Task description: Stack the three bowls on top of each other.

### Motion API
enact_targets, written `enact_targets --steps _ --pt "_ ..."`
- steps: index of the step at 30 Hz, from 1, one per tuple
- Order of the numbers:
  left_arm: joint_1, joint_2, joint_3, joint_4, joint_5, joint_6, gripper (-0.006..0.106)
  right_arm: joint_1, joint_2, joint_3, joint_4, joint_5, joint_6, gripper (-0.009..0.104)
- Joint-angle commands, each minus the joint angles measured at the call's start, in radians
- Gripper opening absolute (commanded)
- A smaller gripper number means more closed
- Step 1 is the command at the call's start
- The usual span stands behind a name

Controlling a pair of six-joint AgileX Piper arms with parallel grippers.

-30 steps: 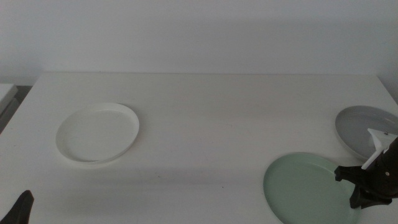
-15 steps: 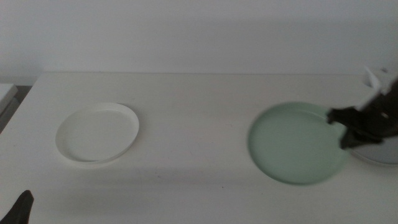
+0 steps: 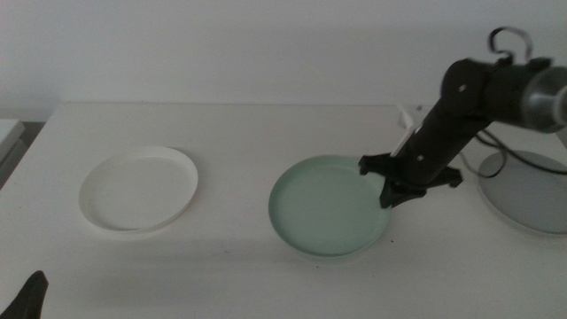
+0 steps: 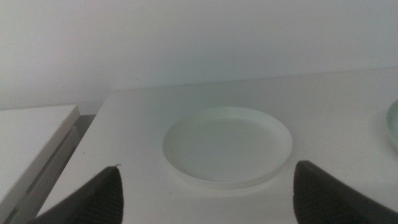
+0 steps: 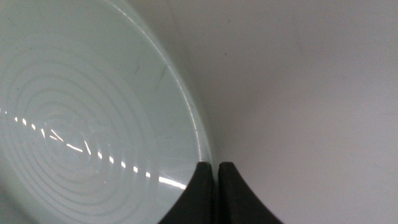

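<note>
The pale green bowl (image 3: 328,206) is near the middle of the table, and my right gripper (image 3: 390,182) is shut on its right rim. In the right wrist view the two jaws (image 5: 214,167) pinch the edge of the green bowl (image 5: 81,118). To the left, the white bowl (image 3: 139,188) lies flat on the table. At the right edge sits the grey bowl (image 3: 530,190), behind the right arm. My left gripper (image 3: 27,297) waits at the bottom left corner; its jaws (image 4: 207,167) stand wide apart, facing the white bowl (image 4: 227,145).
The white tabletop (image 3: 266,133) ends at a pale wall behind. A lower white surface (image 4: 31,134) lies beyond the table's left edge. A dark cable (image 3: 496,159) hangs by the right arm above the grey bowl.
My right gripper has carried the green bowl from the front right corner leftward to the table's middle. The grey bowl is uncovered now. The left arm and white bowl have not moved.
</note>
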Motion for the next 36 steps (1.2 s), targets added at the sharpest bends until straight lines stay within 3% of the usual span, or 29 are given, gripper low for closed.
enact_targets --steps 1,4,8,10,13,16,18,21,26,28,33,36 --pt "0.001 -0.004 0.001 -0.007 -0.014 -0.006 0.094 0.010 0.038 -0.021 0.022 -0.019 -0.022 -0.002" --pt "0.001 -0.004 0.001 -0.007 -0.011 -0.006 0.094 0.010 0.066 -0.024 0.071 -0.019 -0.061 -0.002" --pt "0.001 -0.004 0.001 -0.007 -0.011 -0.006 0.094 0.010 0.082 -0.024 0.072 -0.021 -0.069 -0.002" --pt "0.001 -0.004 0.001 -0.007 -0.011 -0.006 0.094 0.010 0.082 -0.024 0.064 -0.023 -0.069 0.003" --pt "0.001 -0.004 0.001 -0.007 -0.011 -0.006 0.094 0.010 0.082 -0.026 0.059 -0.027 -0.069 0.023" --pt "0.001 -0.004 0.001 -0.007 -0.011 -0.006 0.094 0.006 0.074 -0.052 0.056 0.020 -0.094 0.051" --pt "0.001 -0.004 0.001 -0.007 -0.011 -0.006 0.094 -0.013 0.048 -0.094 0.030 0.084 -0.109 0.066" --pt "0.001 -0.004 0.001 -0.007 -0.014 -0.006 0.094 -0.073 -0.019 -0.168 -0.047 0.175 -0.114 0.080" --pt "0.001 -0.004 0.001 -0.007 -0.014 -0.006 0.094 -0.248 -0.126 -0.296 -0.244 0.242 -0.079 0.081" --pt "0.001 -0.004 0.001 -0.007 -0.014 -0.006 0.094 -0.352 -0.141 -0.321 -0.293 0.267 -0.066 0.081" --pt "0.001 -0.004 0.001 -0.007 -0.014 -0.006 0.094 -0.599 -0.109 -0.321 -0.254 0.265 -0.066 0.077" --pt "0.001 -0.004 0.001 -0.007 -0.014 -0.006 0.094 -0.689 -0.051 -0.321 -0.220 0.258 -0.066 0.070"
